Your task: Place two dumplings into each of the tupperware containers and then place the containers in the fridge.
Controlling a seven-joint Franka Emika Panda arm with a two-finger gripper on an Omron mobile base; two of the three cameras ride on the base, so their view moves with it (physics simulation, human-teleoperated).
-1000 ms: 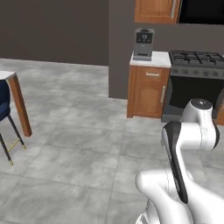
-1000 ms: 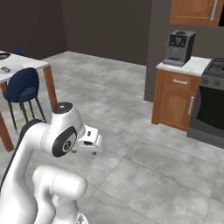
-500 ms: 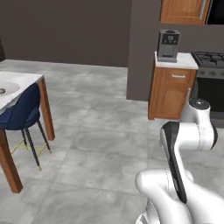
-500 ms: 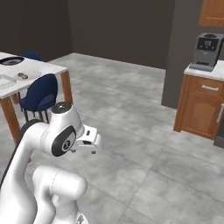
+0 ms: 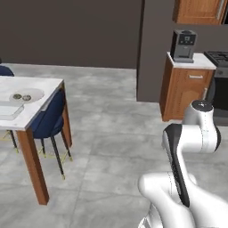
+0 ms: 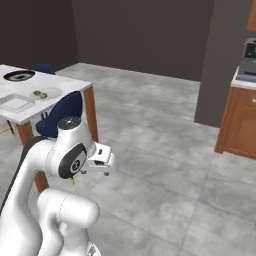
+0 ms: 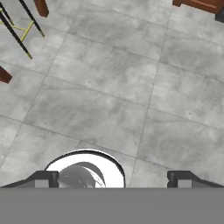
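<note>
Two olive-tan dumplings (image 5: 21, 96) lie on a round pale grey plate (image 5: 35, 93) on the white-topped table (image 5: 42, 104) at the left. A clear tupperware container (image 5: 9, 110) sits on the table just in front of that plate, also seen as the container (image 6: 16, 103) near the dumplings (image 6: 40, 95). The fridge is out of view. My gripper (image 7: 113, 180) hangs over bare floor, far from the table, open with nothing between its fingertips (image 7: 41, 179).
A navy-and-white plate (image 6: 19, 75) lies at the table's far end. A blue chair (image 5: 49, 118) is tucked under the table's near side. A wooden cabinet (image 5: 187, 91) with a coffee machine (image 5: 183, 45) and a stove (image 5: 219, 58) stand at the right. Grey tiled floor (image 5: 111, 133) lies between.
The whole picture has shifted right: the base has moved, bringing the table in from the left and pushing the cabinet and stove toward the right edge. The arm keeps its pose.
</note>
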